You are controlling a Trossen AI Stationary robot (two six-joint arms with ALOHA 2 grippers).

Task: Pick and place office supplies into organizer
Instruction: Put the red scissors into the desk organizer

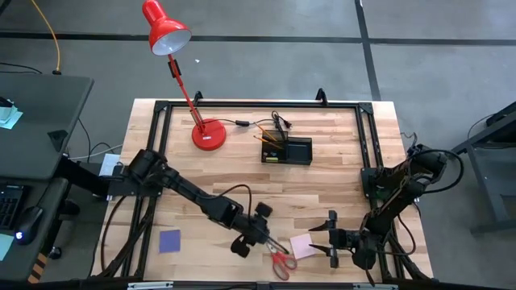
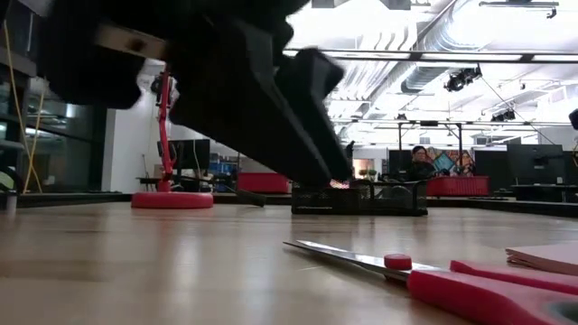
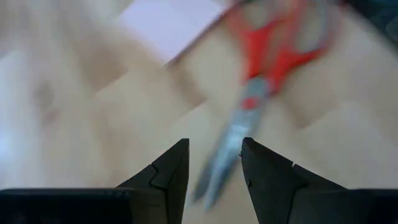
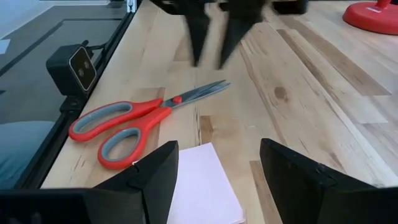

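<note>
Desk surface carries all items; largest first. Organizer stands toward the far edge, just right of the lamp base, with pencils lying slanted over its left side. Left arm reaches diagonally toward the near edge; its end effector hangs just above the desk with fingers parted and nothing between them. Right arm is folded at the near right corner, its end effector wide open and empty, just right of the pink sticky pad.

Scissors lie flat by the near edge, touching neither end effector. Their long axis runs diagonally: blade tips point toward the left end effector, red handles toward the near edge. The left wrist view, though smeared, appears to show the blades lying just ahead of the left fingers. Judgement: the left arm is the nearer and better aligned to close across the blades. Blue-purple pad lies apart, near the near left corner.
</note>
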